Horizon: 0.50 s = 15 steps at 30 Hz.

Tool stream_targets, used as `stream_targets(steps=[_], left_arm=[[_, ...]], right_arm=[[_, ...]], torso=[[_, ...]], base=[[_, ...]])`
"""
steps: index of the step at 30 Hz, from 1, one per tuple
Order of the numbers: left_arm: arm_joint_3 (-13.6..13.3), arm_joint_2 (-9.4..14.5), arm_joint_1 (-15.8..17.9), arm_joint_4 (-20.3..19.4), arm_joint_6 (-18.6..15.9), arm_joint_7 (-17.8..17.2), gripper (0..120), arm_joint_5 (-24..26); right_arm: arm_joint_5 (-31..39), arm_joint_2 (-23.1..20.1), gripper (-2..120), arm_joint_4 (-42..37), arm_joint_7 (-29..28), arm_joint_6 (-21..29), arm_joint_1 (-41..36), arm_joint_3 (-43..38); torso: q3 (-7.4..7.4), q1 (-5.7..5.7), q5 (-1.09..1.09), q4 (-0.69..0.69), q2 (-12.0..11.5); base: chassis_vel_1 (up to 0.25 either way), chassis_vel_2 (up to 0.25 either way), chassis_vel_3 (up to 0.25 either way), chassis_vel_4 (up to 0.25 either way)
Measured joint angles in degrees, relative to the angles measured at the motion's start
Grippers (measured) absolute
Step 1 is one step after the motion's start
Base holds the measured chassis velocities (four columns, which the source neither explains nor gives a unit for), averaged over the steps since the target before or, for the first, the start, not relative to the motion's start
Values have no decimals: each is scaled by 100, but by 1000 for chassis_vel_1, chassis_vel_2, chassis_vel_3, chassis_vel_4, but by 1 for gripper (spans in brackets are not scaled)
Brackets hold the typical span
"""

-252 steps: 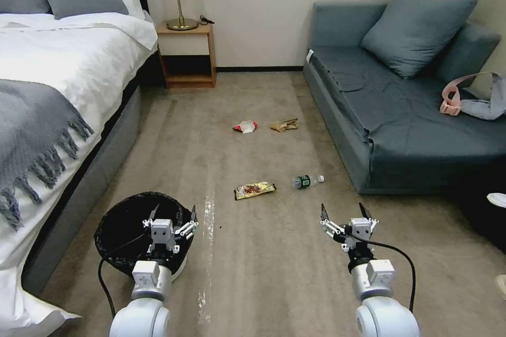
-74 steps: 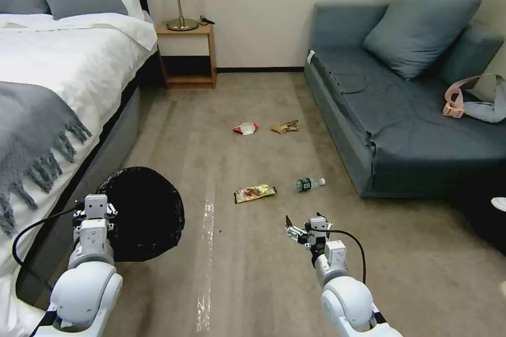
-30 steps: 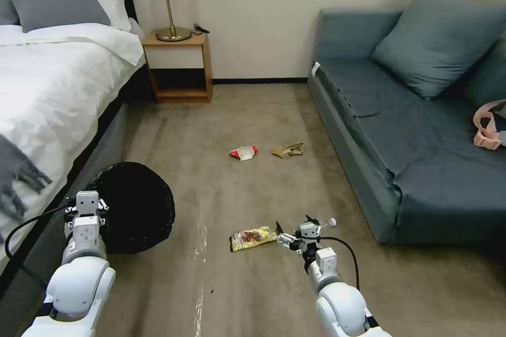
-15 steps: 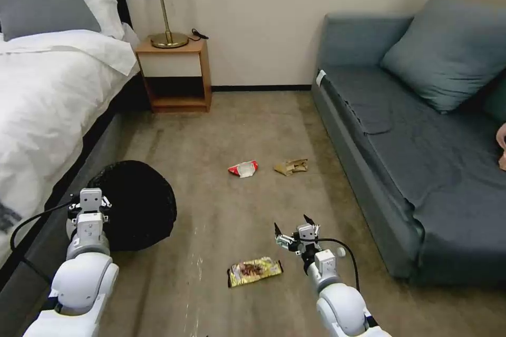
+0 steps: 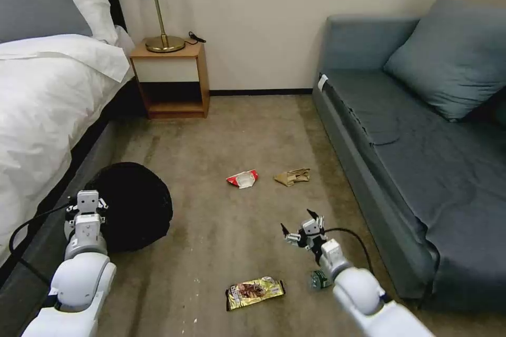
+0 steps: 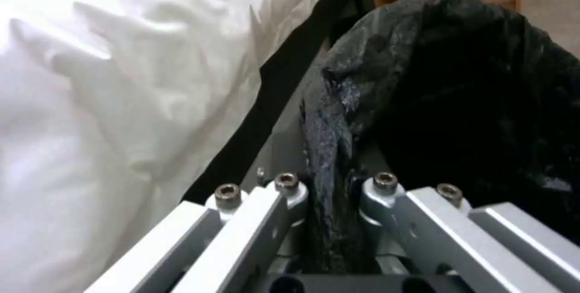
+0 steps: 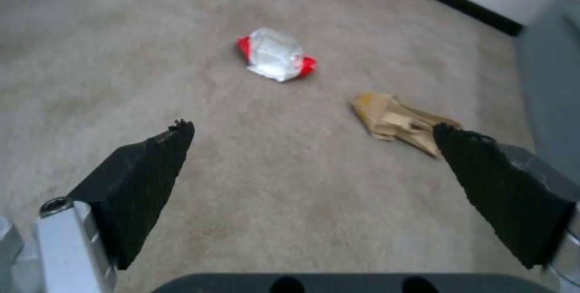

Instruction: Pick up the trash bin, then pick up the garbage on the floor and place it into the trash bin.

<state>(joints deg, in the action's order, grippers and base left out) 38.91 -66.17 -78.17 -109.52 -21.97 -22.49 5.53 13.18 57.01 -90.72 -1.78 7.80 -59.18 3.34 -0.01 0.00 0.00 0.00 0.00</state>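
Observation:
The trash bin, wrapped in its glossy black bag, hangs tilted beside the bed. My left gripper is shut on its rim, and in the left wrist view the bag's edge is pinched between the fingers. My right gripper is open above the carpet. Ahead of the right gripper lie a red-and-white scrap and a tan scrap, also seen on the floor as the red-and-white scrap and tan scrap. A shiny snack wrapper and a green-labelled bottle lie behind the gripper, the bottle partly hidden by the arm.
A white bed runs along the left. A blue-grey sofa with a cushion lines the right. A wooden nightstand with a brass lamp stands against the far wall. Open carpet lies between bed and sofa.
The camera has moved forward, so wrapper and bottle sit lower in the picture, now behind the open right gripper. The left gripper keeps its hold on the bin.

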Motion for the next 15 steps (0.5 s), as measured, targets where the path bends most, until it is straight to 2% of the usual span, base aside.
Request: stream_targets(steps=[1,2,4,5,7,8,10,15], left_arm=[[-2,-7,-24,0,0,0,5,-9],[-2,-7,-24,0,0,0,5,-9],[-12,-48,-68,-10,0,0,5,-65],[-12,-48,-68,-10,0,0,5,-65],[-6,-73,-105,-41,2,0,5,-92],[-6,-73,-105,-41,2,0,5,-92],[5,-103,-125,-50,63,-4,5,-98],[-20,-223,-124,-31,140,-20,5,-110]], right_arm=[[126,-93,100,181,63,30,292,327],[126,-93,100,181,63,30,292,327],[395,-226,100,627,305,57,1047,1198],[395,-226,100,627,305,57,1047,1198],[652,-271,100,869,487,80,1654,1879],[652,-271,100,869,487,80,1654,1879],[972,-251,100,1067,620,123,2236,2652],[1385,-183,100,1180,893,338,2701,3437]], torso=[[1,0,0,1,0],[1,0,0,1,0],[1,0,0,0,0],[1,0,0,0,0],[1,0,-1,1,0],[1,0,-1,1,0],[1,1,-1,1,0],[1,0,-1,1,0]], base=[[0,0,0,0],[0,0,0,0],[0,0,0,0],[0,0,0,0],[0,0,0,0],[0,0,0,0],[0,0,0,0],[0,0,0,0]])
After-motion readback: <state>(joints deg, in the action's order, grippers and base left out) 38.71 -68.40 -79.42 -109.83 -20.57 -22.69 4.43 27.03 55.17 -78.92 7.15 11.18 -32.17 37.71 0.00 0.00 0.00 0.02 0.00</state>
